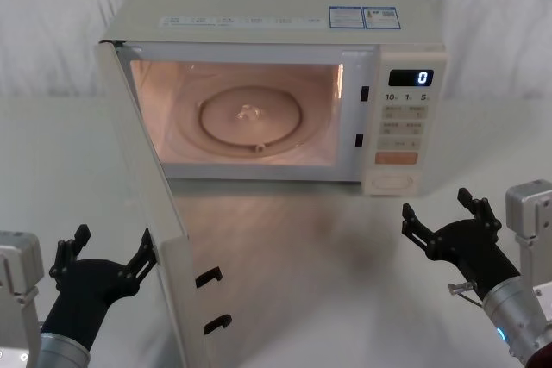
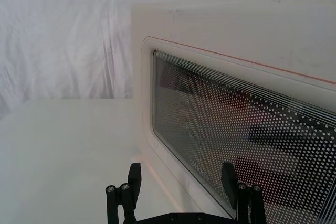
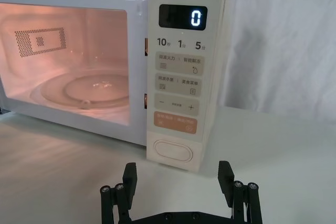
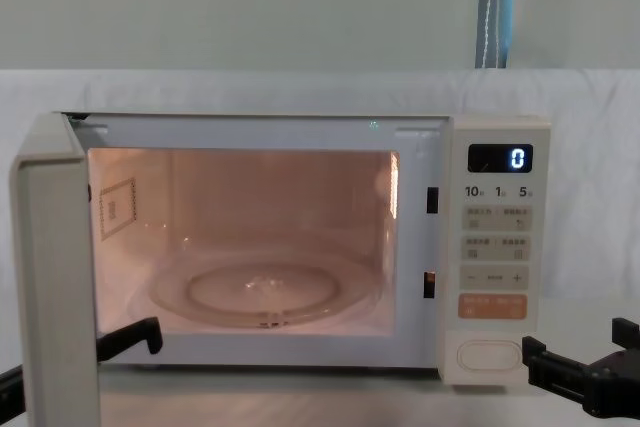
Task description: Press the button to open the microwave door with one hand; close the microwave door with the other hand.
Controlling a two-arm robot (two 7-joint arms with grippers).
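Microwave door (image 1: pixel 151 204), centre-left of the head view, swung fully out with the cavity lit, apparently released via the button (image 1: pixel 393 183); left gripper (image 1: pixel 103 260), lower left, fingers spread, empty, beside the door's outer face, likely to push; right gripper (image 1: pixel 442 213), lower right, spread, empty, below-right of the button.

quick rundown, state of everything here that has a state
microwave door: swung wide open on its left hinge
button: not pressed, nothing touching it
cavity light: on, glowing orange
display: lit, reads 0
glass turntable: seated in the cavity, nothing on it
left pincer: open, beside the door's outer face
right pincer: open, in front of the control panel, clear of it
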